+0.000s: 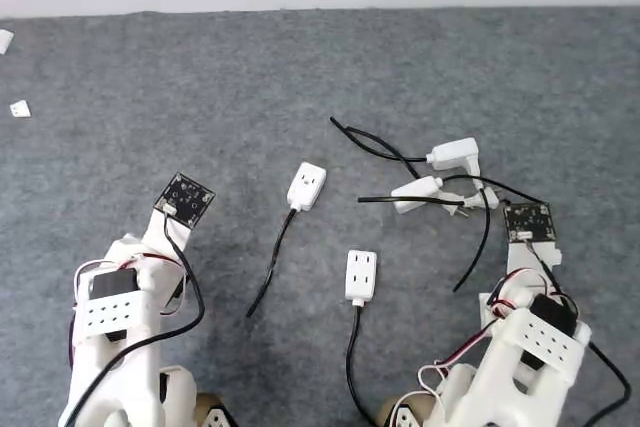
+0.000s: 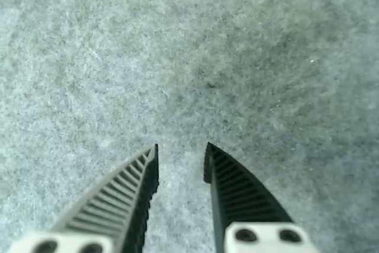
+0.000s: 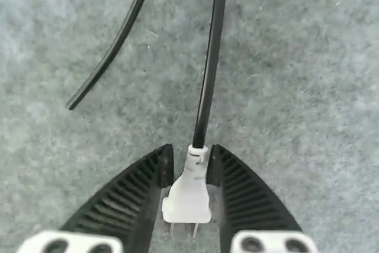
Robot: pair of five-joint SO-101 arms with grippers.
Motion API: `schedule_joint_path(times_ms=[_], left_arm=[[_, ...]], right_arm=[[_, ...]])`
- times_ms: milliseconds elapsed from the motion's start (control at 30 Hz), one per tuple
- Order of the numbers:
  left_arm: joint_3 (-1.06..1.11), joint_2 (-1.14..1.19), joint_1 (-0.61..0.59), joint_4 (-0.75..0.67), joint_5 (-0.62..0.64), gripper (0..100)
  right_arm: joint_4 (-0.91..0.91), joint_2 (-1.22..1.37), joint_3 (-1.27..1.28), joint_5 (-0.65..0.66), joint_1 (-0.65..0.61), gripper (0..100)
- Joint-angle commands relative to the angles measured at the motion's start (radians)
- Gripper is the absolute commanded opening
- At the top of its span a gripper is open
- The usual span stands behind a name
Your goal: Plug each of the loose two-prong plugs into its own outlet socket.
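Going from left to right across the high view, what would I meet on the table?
Two white scraps → left arm's wrist camera → farther outlet socket → nearer outlet socket → nearer two-prong plug → farther two-prong plug → right arm's wrist camera.
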Motion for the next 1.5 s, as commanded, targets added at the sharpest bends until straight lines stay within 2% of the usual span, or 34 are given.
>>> schedule_joint_path(times_ms=[0,100,267,500,1467], left_arm=[[-0.03,-0.012,-0.006,-0.023,0.008,12],[-0.03,-0.012,-0.006,-0.023,0.008,12],[-0.03,-0.012,-0.005,-0.023,0.008,12],[-0.03,-0.012,-0.006,-0.023,0.008,12],[-0.03,-0.012,-0.006,-0.021,0.008,12]], right_arm=[[-0.016,-0.012,-0.008,-0.015,0.053,9.7],[-0.018,-0.012,-0.011,-0.017,0.101,9.7],[-0.016,-0.012,-0.008,-0.04,0.11,9.8],[-0.015,-0.012,0.008,-0.098,0.053,9.4],[-0.048,-0.012,0.018,-0.103,0.035,9.3]])
